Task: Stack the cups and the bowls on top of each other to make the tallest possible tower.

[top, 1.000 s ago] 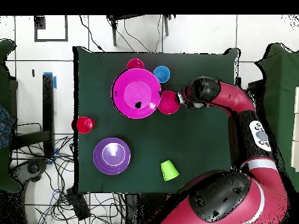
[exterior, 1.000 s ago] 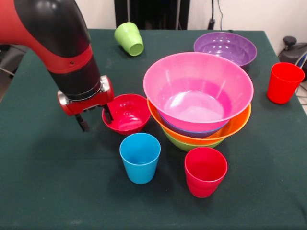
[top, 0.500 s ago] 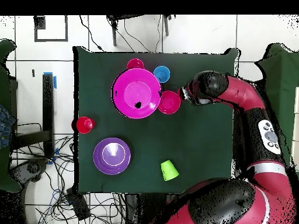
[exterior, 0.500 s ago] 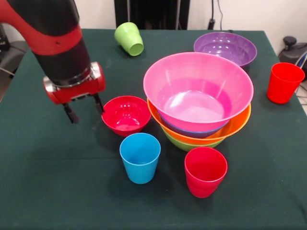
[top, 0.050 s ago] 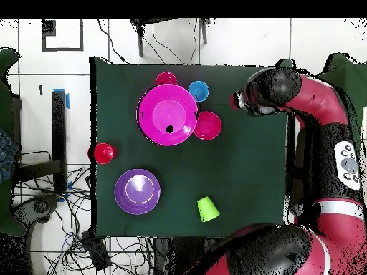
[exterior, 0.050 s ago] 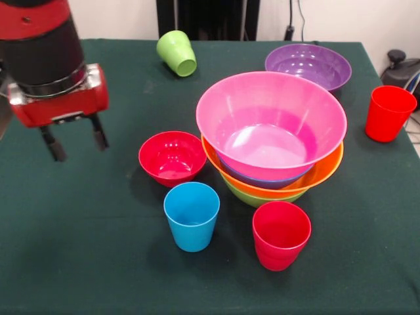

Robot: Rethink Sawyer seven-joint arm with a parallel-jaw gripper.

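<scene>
Hovering gripper (exterior, 0.050 s ago: pixel 73 138), jaws open and empty, at 9 o'clock of small red bowl (exterior, 0.050 s ago: pixel 172 156); rim should be pinched squarely for tower (exterior, 0.050 s ago: pixel 272 134).

A robotics lab
Loose cables (top, 0.050 s ago: pixel 107 247) sprawl over the tiled floor (top, 0.050 s ago: pixel 29 79) beside the green-clothed table (top, 0.050 s ago: pixel 244 172)

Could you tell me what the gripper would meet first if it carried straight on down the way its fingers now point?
Most likely only the bare green table cloth: the open gripper points down, left of the small red bowl, though depth is uncertain.
</scene>
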